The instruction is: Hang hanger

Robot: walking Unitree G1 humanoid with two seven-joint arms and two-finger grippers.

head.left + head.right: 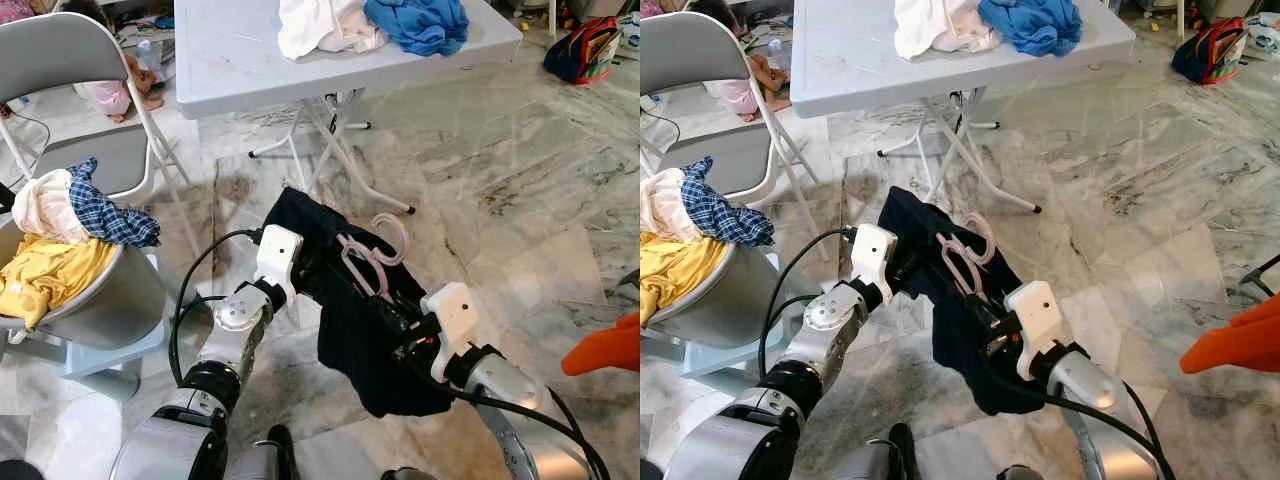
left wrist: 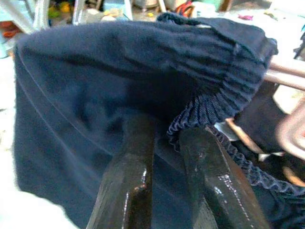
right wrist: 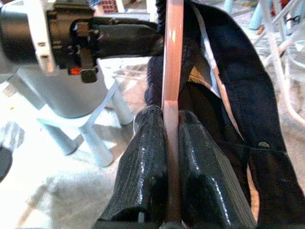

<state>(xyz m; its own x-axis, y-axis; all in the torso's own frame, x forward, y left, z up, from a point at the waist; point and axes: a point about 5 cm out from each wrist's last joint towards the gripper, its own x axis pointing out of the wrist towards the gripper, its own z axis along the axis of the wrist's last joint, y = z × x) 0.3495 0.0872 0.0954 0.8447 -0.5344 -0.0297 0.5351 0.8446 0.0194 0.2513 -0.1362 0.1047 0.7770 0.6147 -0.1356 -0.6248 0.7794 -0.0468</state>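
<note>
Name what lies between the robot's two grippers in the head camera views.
The pink hanger with the dark navy garment draped over it spans from the left gripper, pinching the fabric, to the right gripper, clamped on the hanger's bar, as the left eye view shows.

Matt navy cloth garment, ribbed and gathered at its elastic edge. Smooth pale-pink hanger, plastic by the look. Glossy black fingers on the right claw (wet-looking sheen). Polished veined marble floor. Smooth matt plastic desk, far.

A white folding table on the marble floor bears white cloth beside blue cloth.
</note>
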